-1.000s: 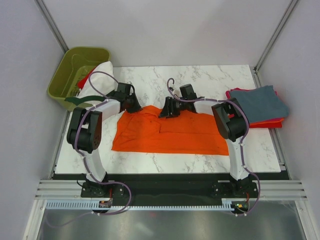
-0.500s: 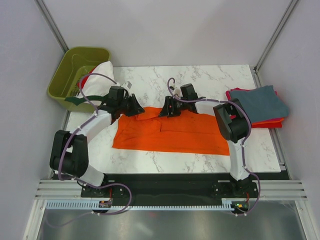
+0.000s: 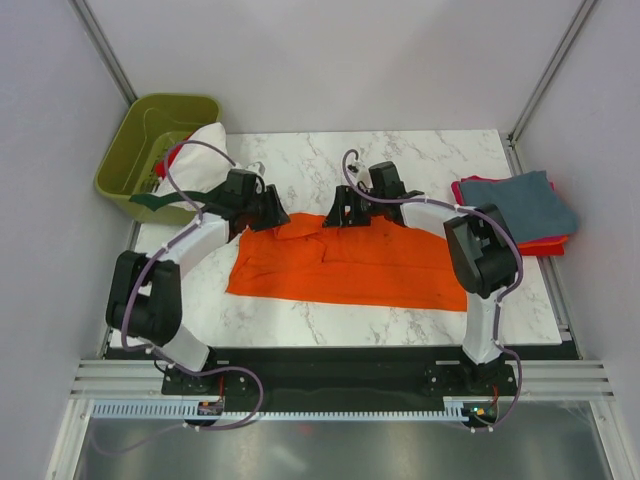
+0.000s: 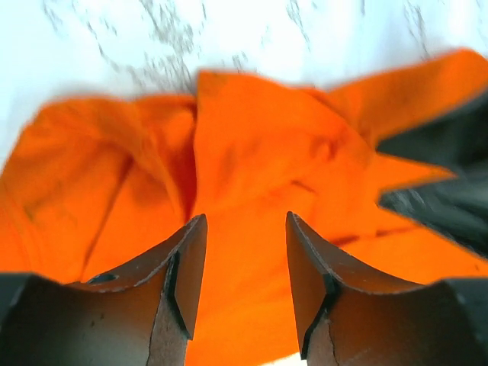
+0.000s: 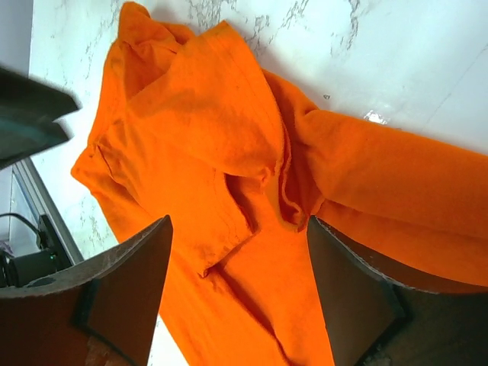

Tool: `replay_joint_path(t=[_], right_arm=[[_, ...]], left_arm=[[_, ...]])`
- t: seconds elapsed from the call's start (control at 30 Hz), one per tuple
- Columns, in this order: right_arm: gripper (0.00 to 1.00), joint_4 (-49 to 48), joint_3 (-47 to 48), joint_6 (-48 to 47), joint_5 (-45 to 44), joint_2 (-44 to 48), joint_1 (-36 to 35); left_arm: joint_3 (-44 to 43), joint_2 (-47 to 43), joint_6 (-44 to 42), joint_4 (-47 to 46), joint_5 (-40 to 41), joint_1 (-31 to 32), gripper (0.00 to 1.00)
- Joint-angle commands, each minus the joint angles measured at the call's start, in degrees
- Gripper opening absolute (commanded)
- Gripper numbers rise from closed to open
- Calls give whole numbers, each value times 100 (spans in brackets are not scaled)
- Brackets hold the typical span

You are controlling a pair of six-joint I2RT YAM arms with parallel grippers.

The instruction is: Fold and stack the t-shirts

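The marble table (image 3: 420, 160) carries the whole job. Across its middle lies the orange t-shirt (image 3: 350, 270), spread flat as a long band that runs left to right in front of both arms, where each can reach one end. Its near edge is straight. Its far edge is rumpled, with a flap turned over onto the body of the shirt, so I judge it part-folded and not yet ready to stack.

The olive bin (image 3: 140, 140) sits off the far left corner. It looks like the supply: a white t-shirt (image 3: 205, 150) with dark green trim spills over its rim onto the table, and a bit of red cloth shows beside it.

At the right edge lies the stack (image 3: 515, 210), a blue-grey shirt folded on top of red and magenta ones, partly overhanging the table. It is well apart from the orange shirt, which keeps the working space free, and it is probably where the orange one will go.

The left tool (image 3: 275, 212) and the right tool (image 3: 340, 212) hang close together over the far edge of the orange shirt. Both have their jaws apart with nothing between them, the cloth lying free below. The right one gapes wider.
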State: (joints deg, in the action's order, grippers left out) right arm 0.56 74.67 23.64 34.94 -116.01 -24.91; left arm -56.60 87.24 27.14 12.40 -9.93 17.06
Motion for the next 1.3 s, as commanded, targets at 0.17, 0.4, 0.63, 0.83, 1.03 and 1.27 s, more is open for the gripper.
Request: replay_joint_path(t=[0.17,0.4,0.63,0.83,1.03,1.27], right_arm=[[75,156,-31,-79,-488,595,12],[67,-12,-594,97,-1050,1097,117],[66,-372,-989,396,-1015,1387,346],[65,-372,-1244,466,-805,1633,723],[65,-328,-1324,440,-769,1704,909],[64,-302,-1262,501,-874,1563,917]], left_arm=[[-1705,1742,-358,69,835,61,52],[-2127,2393,-437,315,844,52,51],[-2646,2799,-525,781,537,140,47],[-2506,2676,-622,790,352,184,15],[-1883,2000,-586,439,597,184,2],[-1108,779,-648,-35,976,184,2]])
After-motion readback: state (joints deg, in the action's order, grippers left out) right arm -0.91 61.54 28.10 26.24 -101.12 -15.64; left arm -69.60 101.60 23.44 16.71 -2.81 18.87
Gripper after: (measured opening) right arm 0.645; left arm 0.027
